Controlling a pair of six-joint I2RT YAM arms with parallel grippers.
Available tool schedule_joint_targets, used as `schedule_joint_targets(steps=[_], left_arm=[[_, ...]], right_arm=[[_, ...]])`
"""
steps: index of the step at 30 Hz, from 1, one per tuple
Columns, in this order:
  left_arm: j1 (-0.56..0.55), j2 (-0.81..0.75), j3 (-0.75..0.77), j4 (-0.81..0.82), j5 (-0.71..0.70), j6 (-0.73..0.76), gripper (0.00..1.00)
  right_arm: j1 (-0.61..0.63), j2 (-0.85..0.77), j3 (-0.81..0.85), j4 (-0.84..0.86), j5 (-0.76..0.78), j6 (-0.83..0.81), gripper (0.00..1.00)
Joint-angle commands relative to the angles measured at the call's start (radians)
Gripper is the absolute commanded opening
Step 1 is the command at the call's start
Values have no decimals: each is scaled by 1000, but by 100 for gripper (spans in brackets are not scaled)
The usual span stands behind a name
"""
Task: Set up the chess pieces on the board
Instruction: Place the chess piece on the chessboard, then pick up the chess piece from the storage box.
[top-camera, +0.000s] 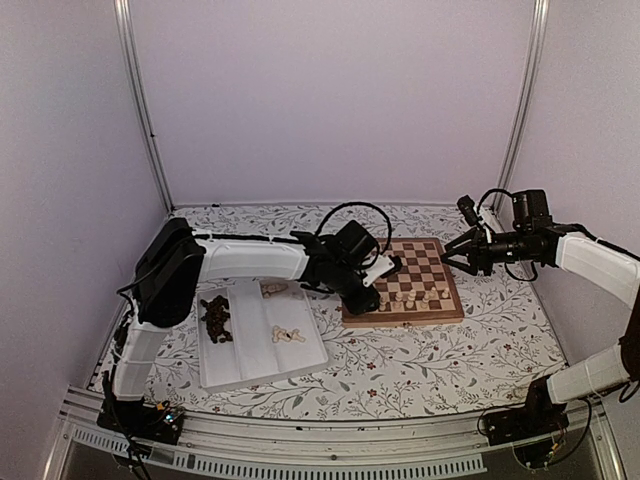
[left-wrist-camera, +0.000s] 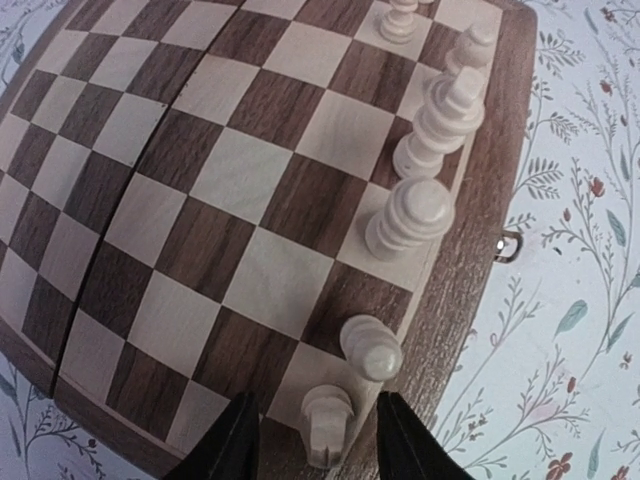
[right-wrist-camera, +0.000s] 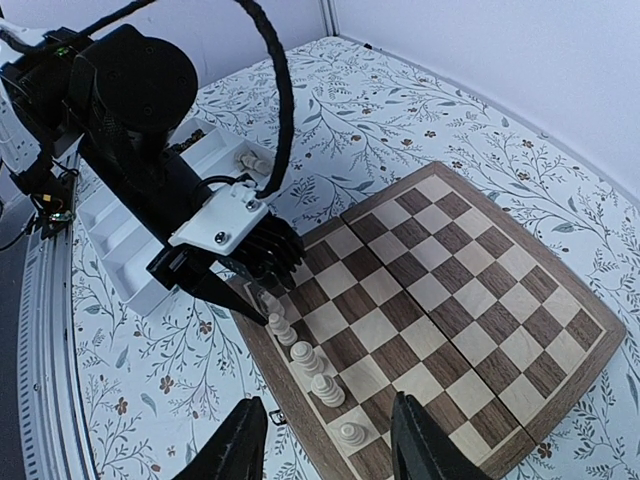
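Observation:
The wooden chessboard (top-camera: 425, 270) lies at mid-table. Several cream chessmen (top-camera: 405, 299) stand in a row along its near edge; the other squares in view are bare. My left gripper (top-camera: 372, 292) hangs low over the board's near left corner. In the left wrist view it (left-wrist-camera: 318, 452) is open, and a cream piece (left-wrist-camera: 328, 420) stands on the light square next to the corner, between the black fingers (left-wrist-camera: 235, 445), touching neither. Another cream piece (left-wrist-camera: 372, 348) stands right beside it. My right gripper (top-camera: 458, 256) hovers open above the board's right edge, holding nothing (right-wrist-camera: 330, 450).
A white three-compartment tray (top-camera: 250, 365) lies left of the board, holding dark brown chessmen (top-camera: 215, 318) and a few cream ones (top-camera: 287, 334). The left arm reaches across above the tray. A floral cloth covers the table; white walls enclose it.

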Motion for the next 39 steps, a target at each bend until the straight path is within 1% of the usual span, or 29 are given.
schedule_joint_targets(steps=[1, 3, 7, 9, 14, 19, 23, 29, 32, 39], left_arm=[[-29, -50, 2, -41, 15, 7, 43], [-35, -102, -47, -69, 25, 13, 45], [-48, -258, -184, -83, 37, 24, 46], [-48, -348, -250, -90, 21, 23, 47], [-30, -474, -386, -133, -49, 35, 49], [31, -484, -476, -226, -48, 52, 37], [67, -477, -507, -243, -48, 57, 33], [81, -422, -508, -249, -73, 79, 35], [84, -388, -504, -256, -123, 93, 37], [88, -344, -496, -254, -100, 108, 39]], right_arm=[[-3, 12, -2, -15, -6, -13, 46], [-2, 10, -4, -16, -7, -14, 46], [-3, 9, -2, -19, -12, -19, 46], [-2, 11, 1, -23, -18, -21, 46], [-3, 7, 1, -28, -23, -28, 46], [-2, 6, 0, -33, -33, -34, 46], [-4, 3, -2, -34, -34, -38, 46], [-3, -6, -4, -34, -32, -40, 46], [-3, -7, -5, -35, -32, -41, 46], [-3, -1, -5, -35, -33, -43, 45]])
